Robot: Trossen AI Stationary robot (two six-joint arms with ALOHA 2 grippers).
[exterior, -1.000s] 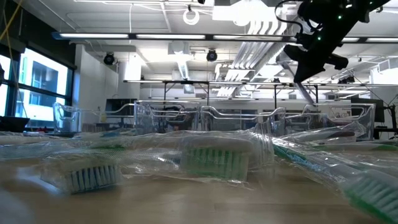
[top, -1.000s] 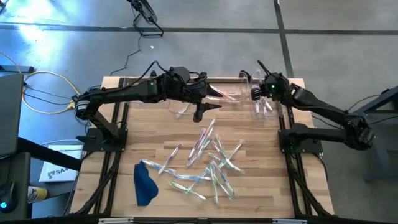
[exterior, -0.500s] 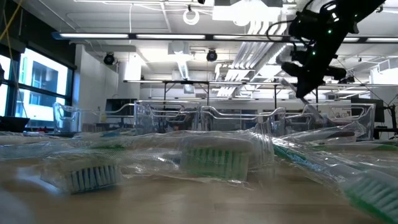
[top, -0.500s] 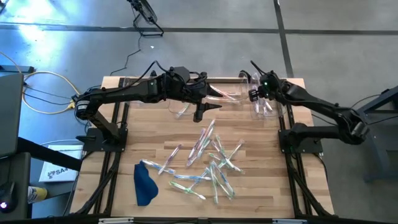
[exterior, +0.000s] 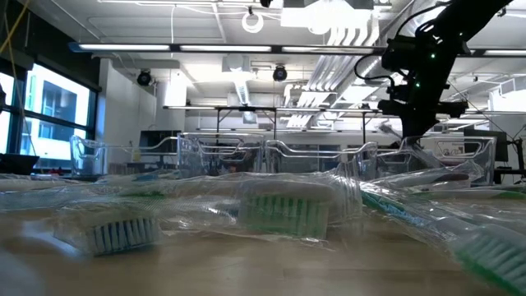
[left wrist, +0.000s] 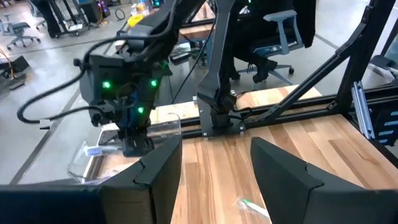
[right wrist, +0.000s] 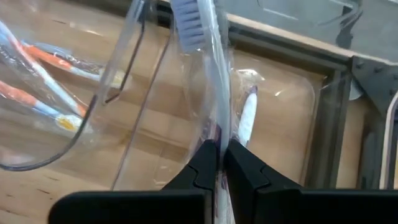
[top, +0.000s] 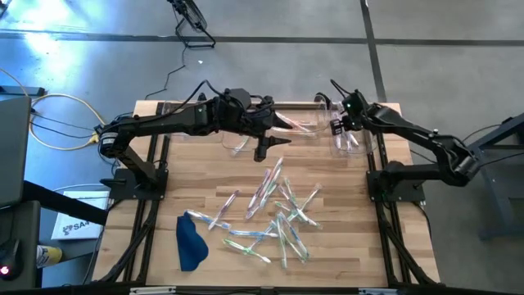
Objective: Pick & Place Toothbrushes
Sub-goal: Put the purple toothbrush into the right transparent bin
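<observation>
Spanning a wooden tabletop [top: 205,184], wrapped toothbrushes [top: 278,217] lie scattered mid-near; blue cloth [top: 191,242] near-left; clear bins [top: 348,139] along far edge. Right claw [right wrist: 217,163] pinches one toothbrush [right wrist: 199,37] over the far-right bin. Left claw [top: 260,154] is part open, empty. Grey floor, workshop behind.

I saw a dark blue cloth [top: 191,242] on the pale wood table [top: 352,246], pastel pink, green and blue toothbrushes [top: 278,215] in clear wrappers, and black arms lit by green lights.
</observation>
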